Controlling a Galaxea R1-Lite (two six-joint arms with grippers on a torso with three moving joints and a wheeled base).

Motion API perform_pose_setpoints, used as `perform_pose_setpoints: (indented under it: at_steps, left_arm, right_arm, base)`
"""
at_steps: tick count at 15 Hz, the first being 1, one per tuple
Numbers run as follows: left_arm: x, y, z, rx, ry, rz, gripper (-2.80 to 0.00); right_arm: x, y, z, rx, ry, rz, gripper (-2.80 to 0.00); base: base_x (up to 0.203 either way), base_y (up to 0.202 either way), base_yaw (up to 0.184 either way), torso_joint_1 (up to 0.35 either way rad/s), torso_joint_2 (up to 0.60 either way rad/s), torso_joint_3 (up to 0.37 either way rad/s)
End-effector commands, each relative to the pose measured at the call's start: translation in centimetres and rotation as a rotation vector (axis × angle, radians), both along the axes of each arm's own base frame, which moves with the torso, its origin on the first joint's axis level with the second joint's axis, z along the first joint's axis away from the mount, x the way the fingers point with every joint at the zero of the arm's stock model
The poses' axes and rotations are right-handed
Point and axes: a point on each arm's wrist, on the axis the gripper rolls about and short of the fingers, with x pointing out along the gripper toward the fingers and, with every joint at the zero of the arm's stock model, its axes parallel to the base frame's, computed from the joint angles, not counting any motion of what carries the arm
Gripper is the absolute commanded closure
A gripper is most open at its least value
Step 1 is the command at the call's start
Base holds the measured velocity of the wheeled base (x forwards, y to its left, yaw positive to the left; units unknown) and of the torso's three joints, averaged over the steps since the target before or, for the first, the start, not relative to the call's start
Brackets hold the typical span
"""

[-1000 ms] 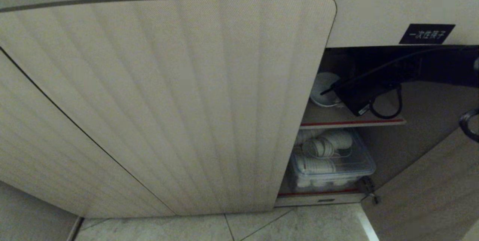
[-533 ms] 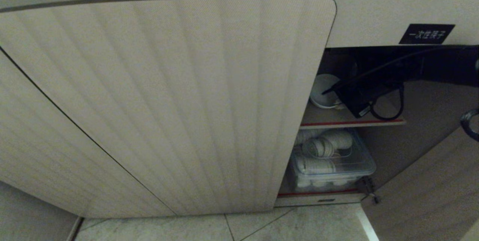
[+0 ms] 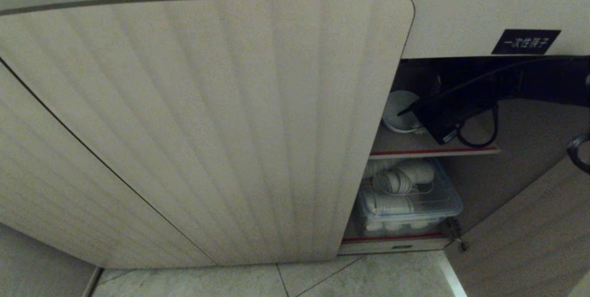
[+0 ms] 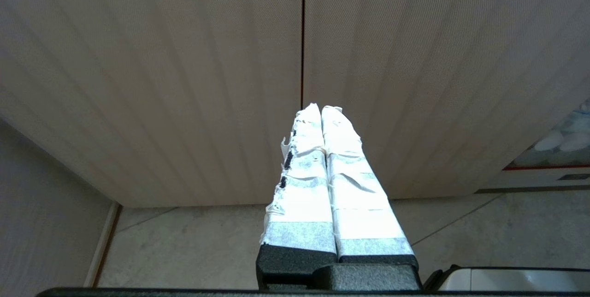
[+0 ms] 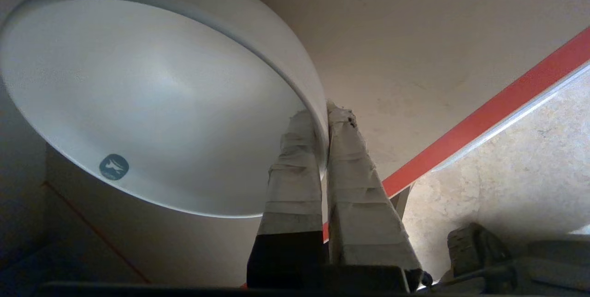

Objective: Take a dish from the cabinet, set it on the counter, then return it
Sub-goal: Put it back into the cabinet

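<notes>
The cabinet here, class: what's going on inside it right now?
The right gripper is reaching into the open cabinet and is shut on the rim of the white bowl, one finger inside, one outside. The bowl is over the upper shelf, tilted. Below it sits a clear box of white dishes. The left gripper is parked, shut and empty, in front of the closed ribbed doors.
</notes>
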Motion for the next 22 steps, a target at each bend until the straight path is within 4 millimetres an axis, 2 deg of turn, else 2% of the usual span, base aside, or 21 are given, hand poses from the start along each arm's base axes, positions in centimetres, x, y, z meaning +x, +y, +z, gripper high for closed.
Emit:
perform_pose_setpoints:
  at_steps: [1, 12, 22]
  left_arm:
    - [0.00, 0.00, 0.00, -0.001, 0.000, -0.001, 0.00]
    - [0.00, 0.00, 0.00, -0.001, 0.000, 0.000, 0.00]
    - [0.00, 0.00, 0.00, -0.001, 0.000, -0.001, 0.00]
  right_arm:
    - [0.05, 0.04, -0.06, 0.002, -0.001, -0.004, -2.80]
    - [0.30, 0.12, 0.02, -0.029, -0.030, -0.019, -2.80]
    - [0.28, 0.09, -0.02, -0.252, -0.043, 0.048, -2.80]
  base:
    - [0.000, 0.000, 0.000, 0.000, 0.00, 0.000]
    - [0.000, 0.000, 0.000, 0.000, 0.00, 0.000]
    - [0.000, 0.000, 0.000, 0.000, 0.00, 0.000]
